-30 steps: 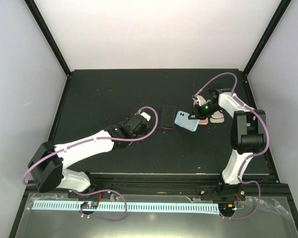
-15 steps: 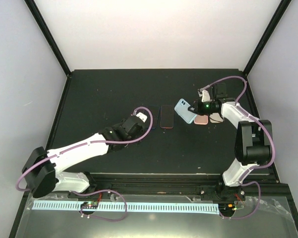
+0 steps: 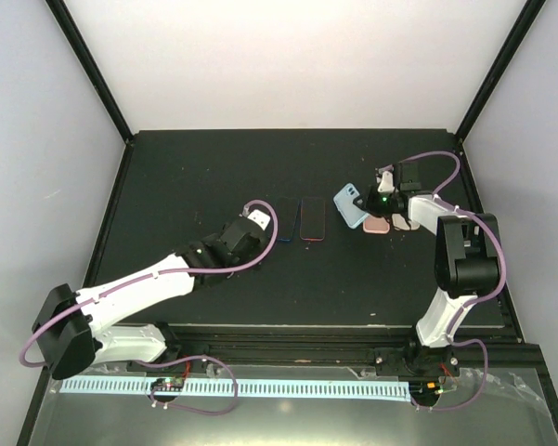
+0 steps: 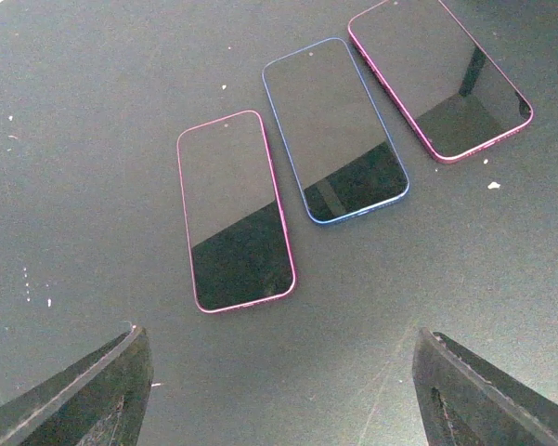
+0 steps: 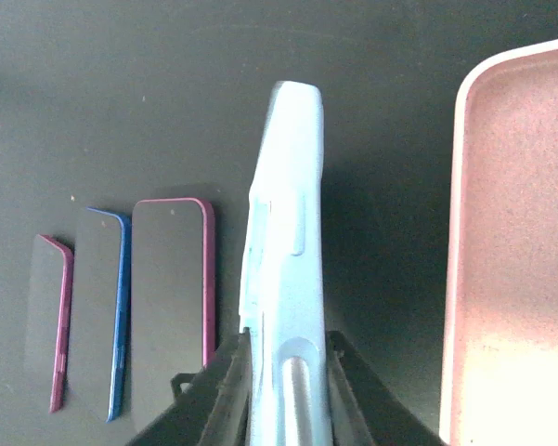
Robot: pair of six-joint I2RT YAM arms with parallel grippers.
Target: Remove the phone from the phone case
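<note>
Black table (image 3: 167, 177), top view and both wrist views. Near the middle of the table three phones lie face up in a row, close together but not touching: a pink-rimmed phone (image 4: 235, 212), a blue-rimmed phone (image 4: 334, 130) and a second pink-rimmed phone (image 4: 438, 79). Toward the right edge a pink case (image 3: 378, 226) lies hollow side up, with a pale case (image 3: 407, 223) just beside it on the side nearer that edge. The light blue case (image 3: 350, 206) is in the right half of the table, between the row of phones and the pink case. It is turned up on its long edge rather than lying flat, so its narrow side with the button bumps faces the right wrist camera. Whether it touches the table, and whether a phone sits inside it, cannot be told. The right gripper (image 5: 288, 344) pinches this case across its thickness. Its fingers (image 5: 225, 390) are pressed against the two broad faces at the end nearest the wrist, and the rest of the case (image 5: 288, 186) reaches out beyond the fingertips. Nothing stands between the case and its neighbours on either side. The left gripper (image 4: 280, 333) hangs over the table on the near side of the phone row. Its fingers (image 4: 93, 395) are spread wide with only bare table between them, well apart from the light blue case.
</note>
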